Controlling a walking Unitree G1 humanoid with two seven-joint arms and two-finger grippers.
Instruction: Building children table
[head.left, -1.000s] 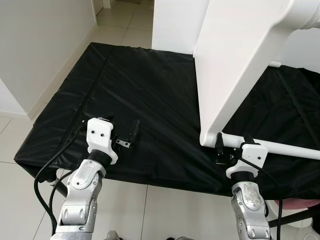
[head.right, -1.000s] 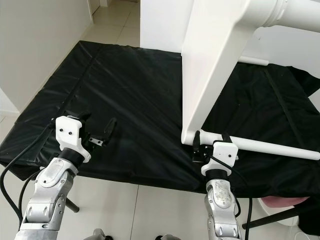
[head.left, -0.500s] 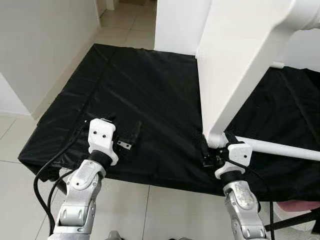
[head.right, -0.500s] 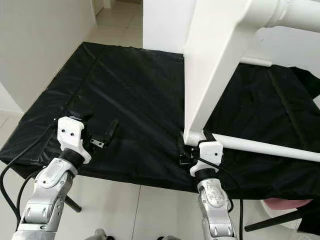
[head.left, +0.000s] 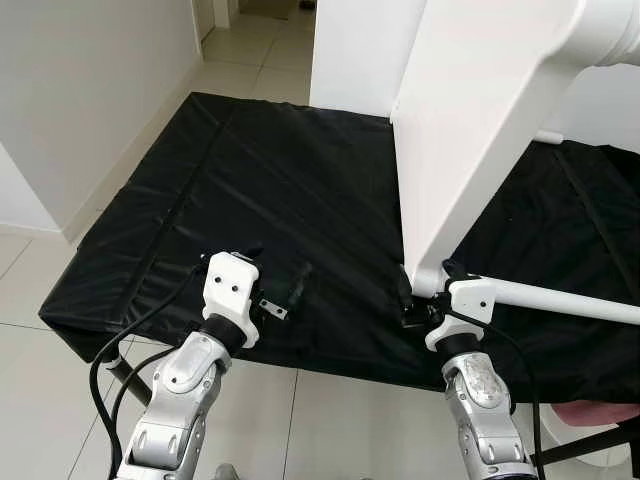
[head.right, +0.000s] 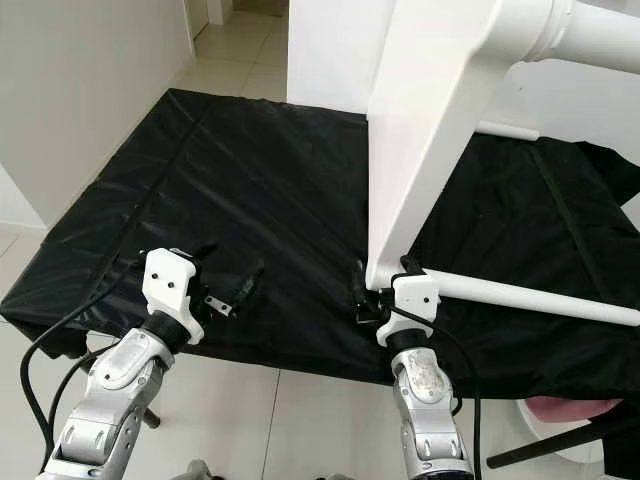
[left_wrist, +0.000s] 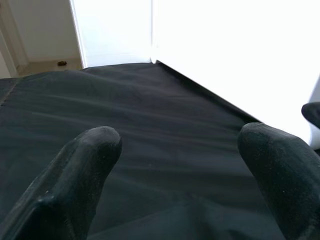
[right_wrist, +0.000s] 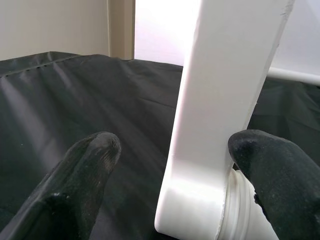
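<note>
The white table panel stood on edge on the black mat, its rounded lower corner resting near the mat's front edge, at about five o'clock from the mat's centre. A white round leg ran off from that corner toward three o'clock, lying low over the mat. Another rounded white part showed at the panel's top, toward one o'clock.

The right gripper sat at that lower corner with its fingers spread, one on each side of the panel; whether either pad touched the panel could not be told. The left gripper hovered over bare mat at about nine o'clock from the corner, well apart from the panel, its fingers also spread and holding nothing.

The panel looked tall and balanced on a narrow edge on soft padding, so it seemed likely to tip or pivot if the right gripper closed off-centre or pushed sideways. The smooth painted corner might also slip from the pads, and a twist there could strain the leg joint. With the left gripper far off, nothing appeared ready to steady the upper part.
</note>
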